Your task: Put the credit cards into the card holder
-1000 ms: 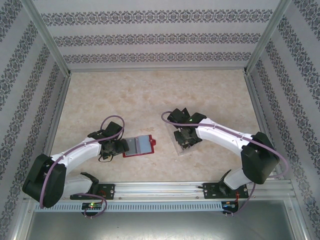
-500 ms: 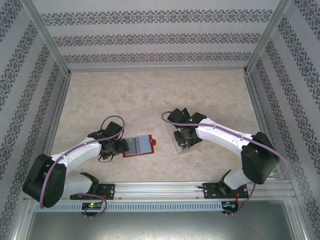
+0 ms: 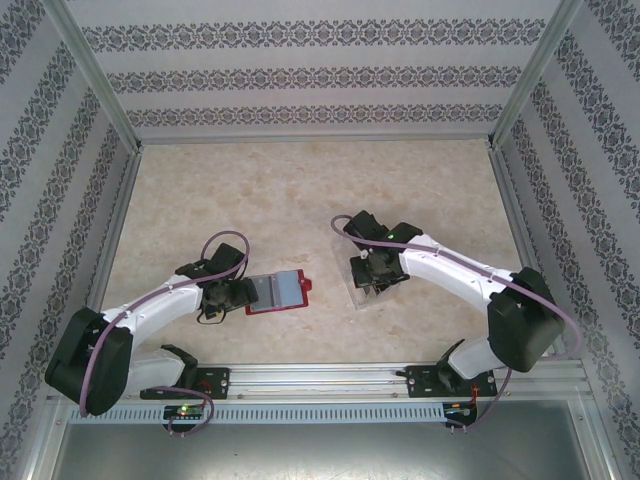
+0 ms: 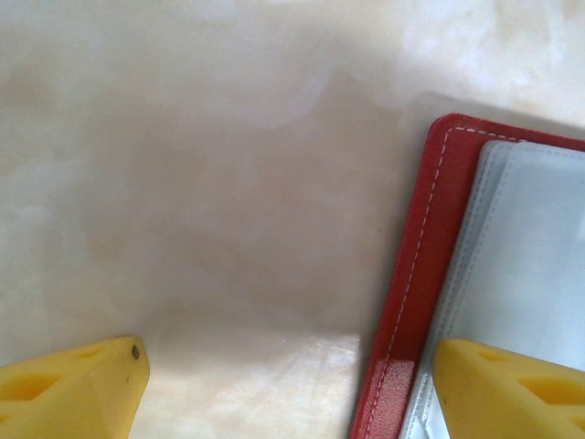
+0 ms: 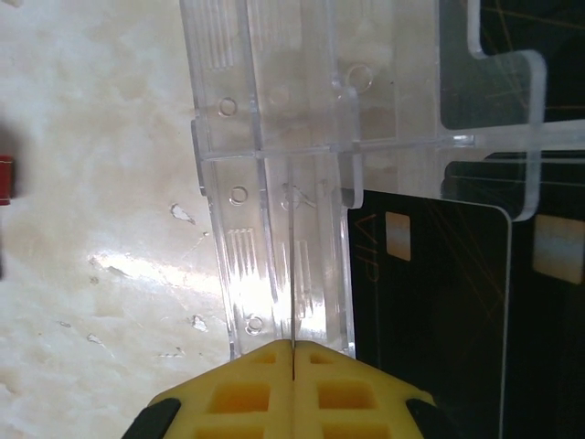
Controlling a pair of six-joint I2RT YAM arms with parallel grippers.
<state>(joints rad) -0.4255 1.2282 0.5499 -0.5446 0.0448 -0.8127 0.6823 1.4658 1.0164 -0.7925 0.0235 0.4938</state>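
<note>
The red card holder (image 3: 283, 290) lies open on the table with its grey pockets (image 4: 530, 256) facing up. My left gripper (image 4: 291, 391) is open and straddles its left edge (image 4: 411, 302): one yellow finger (image 4: 512, 389) is over the grey pocket, the other (image 4: 73, 389) over bare table. My right gripper (image 5: 292, 346) is over the clear plastic tray (image 5: 274, 210), shut on a thin credit card (image 5: 291, 274) seen edge-on as a dark line. More black credit cards (image 5: 430, 302) lie flat in the tray to its right.
The clear tray (image 3: 372, 287) sits right of the card holder with a strip of bare marble table between them. Patterned walls with metal frame posts (image 3: 130, 200) close in the table on three sides. The arm bases stand on the rail (image 3: 320, 378) at the near edge.
My right gripper has shut on a card at the tray, and the right arm has shifted slightly to the right. The left arm and the card holder have not moved.
</note>
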